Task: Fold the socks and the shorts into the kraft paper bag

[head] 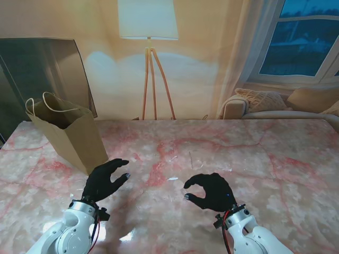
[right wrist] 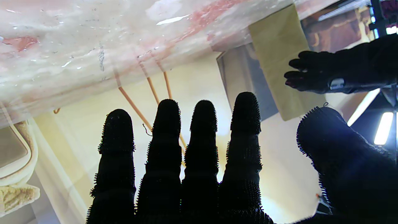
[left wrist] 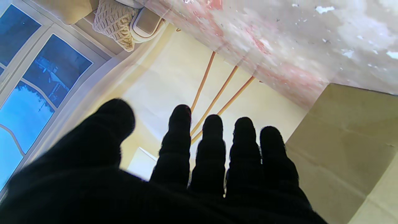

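A kraft paper bag [head: 71, 135] with cord handles stands upright at the left of the pink marble table [head: 254, 159], its mouth facing up. My left hand [head: 104, 180], in a black glove, hovers just right of the bag's base with fingers spread, open and holding nothing. My right hand [head: 211, 191] hovers near the table's middle, fingers curled loosely apart, also holding nothing. The bag's side [left wrist: 345, 149] fills one edge of the left wrist view. In the right wrist view the bag [right wrist: 276, 53] and the left hand [right wrist: 326, 73] both show. No socks or shorts show in any view.
Beyond the table's far edge stand a tripod floor lamp [head: 151, 63], a sofa with cushions [head: 265, 103] and a window [head: 302, 37]. A dark panel [head: 47, 69] leans behind the bag.
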### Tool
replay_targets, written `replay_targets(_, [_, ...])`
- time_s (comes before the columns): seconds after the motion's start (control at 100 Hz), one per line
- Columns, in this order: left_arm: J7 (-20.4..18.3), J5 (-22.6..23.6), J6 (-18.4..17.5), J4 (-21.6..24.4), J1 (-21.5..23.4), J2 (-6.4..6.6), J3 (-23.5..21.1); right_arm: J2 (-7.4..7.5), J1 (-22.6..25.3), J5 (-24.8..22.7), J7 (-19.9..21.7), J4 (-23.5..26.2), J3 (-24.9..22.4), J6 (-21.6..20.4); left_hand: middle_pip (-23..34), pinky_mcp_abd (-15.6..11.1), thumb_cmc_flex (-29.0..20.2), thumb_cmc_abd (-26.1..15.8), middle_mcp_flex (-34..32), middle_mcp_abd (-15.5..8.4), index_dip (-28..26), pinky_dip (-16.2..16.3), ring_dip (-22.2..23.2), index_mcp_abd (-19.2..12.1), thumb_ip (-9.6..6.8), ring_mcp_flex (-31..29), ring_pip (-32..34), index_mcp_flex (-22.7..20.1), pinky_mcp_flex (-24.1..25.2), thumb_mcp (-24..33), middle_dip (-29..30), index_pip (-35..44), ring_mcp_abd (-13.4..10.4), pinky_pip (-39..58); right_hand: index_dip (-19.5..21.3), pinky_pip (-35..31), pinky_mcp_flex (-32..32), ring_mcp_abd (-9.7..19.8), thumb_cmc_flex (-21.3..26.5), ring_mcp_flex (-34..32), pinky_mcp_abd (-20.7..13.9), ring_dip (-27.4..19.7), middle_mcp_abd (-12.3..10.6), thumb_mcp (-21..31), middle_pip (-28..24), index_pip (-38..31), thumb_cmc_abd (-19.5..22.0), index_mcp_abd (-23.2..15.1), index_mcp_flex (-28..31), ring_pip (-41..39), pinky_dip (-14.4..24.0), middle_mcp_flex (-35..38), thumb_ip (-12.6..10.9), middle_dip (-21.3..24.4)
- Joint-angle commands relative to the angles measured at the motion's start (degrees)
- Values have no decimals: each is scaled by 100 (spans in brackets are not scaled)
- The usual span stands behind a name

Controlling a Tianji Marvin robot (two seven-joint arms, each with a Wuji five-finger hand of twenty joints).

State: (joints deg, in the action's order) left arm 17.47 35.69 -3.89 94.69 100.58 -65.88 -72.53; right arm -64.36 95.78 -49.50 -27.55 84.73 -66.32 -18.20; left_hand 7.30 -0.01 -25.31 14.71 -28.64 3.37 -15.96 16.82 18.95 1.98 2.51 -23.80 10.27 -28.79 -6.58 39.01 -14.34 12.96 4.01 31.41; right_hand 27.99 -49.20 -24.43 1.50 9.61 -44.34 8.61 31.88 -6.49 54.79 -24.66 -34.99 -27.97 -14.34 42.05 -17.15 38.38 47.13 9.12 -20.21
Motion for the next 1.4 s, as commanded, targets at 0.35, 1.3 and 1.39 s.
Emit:
replay_targets(0.35, [-131,-94,-89,12,69,-11,60,-134,-49,809,469,23,103,77,25,-107,129,289,372,-46,181,-200,-135,74,-483,514,-163,200,302,794,80,-38,-246,-382,-455,647,317,-88,-397,475,-168,-713,201,-516,657,809,533,533,-1167,623,-573,-549,-435,762])
replay_targets(1.3, [-160,-224,-327,182,336,-9,100,-143,504,1533,1045,593,-195,-26,-105,-64,509,-108,421,46,290,-246,-174,288,-942,617,-250,175,303,123,85,-302,-194,-512,-968,1299,911,-281,-989,1251,-262,-1325,512,-1791,1709,1438,1633,1062,-1872,936,-1598,-1123,-764,1290])
replay_targets(1.39, [-145,-223,-340,207,375,-11,97,-149,528,1515,998,595,-185,-18,-107,-55,500,-117,425,44,288,-245,-174,289,-951,622,-252,170,307,115,85,-301,-201,-510,-949,1281,901,-279,-940,1230,-256,-1310,517,-1810,1658,1423,1625,1049,-1849,926,-1576,-1136,-768,1264])
